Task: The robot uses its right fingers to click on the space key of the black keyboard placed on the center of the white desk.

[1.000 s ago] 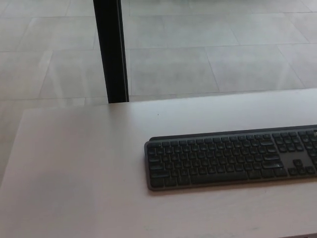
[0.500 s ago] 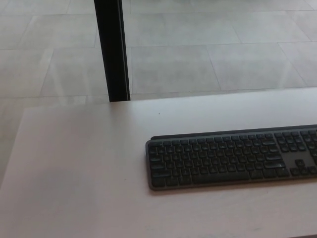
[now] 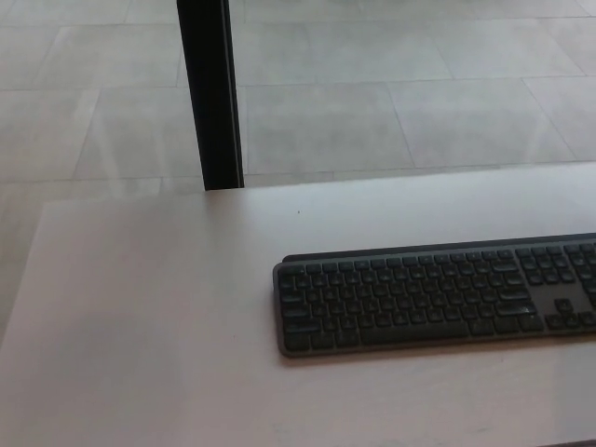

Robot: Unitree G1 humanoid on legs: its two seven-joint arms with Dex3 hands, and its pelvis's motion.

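A black keyboard (image 3: 433,295) lies flat on the white desk (image 3: 149,317), from the middle of the picture out past the right edge. Its long space key (image 3: 407,331) sits in the front row of keys. Neither of my hands shows in the head view, and nothing touches the keyboard.
A black vertical post (image 3: 210,93) stands just behind the desk's far edge, left of centre. Beyond it is a grey tiled floor (image 3: 391,102). The desk's left edge runs near the picture's left side, and its front edge shows at the bottom right corner.
The whole picture has shifted very slightly, so the camera moved a little. The keyboard has not moved on the desk.
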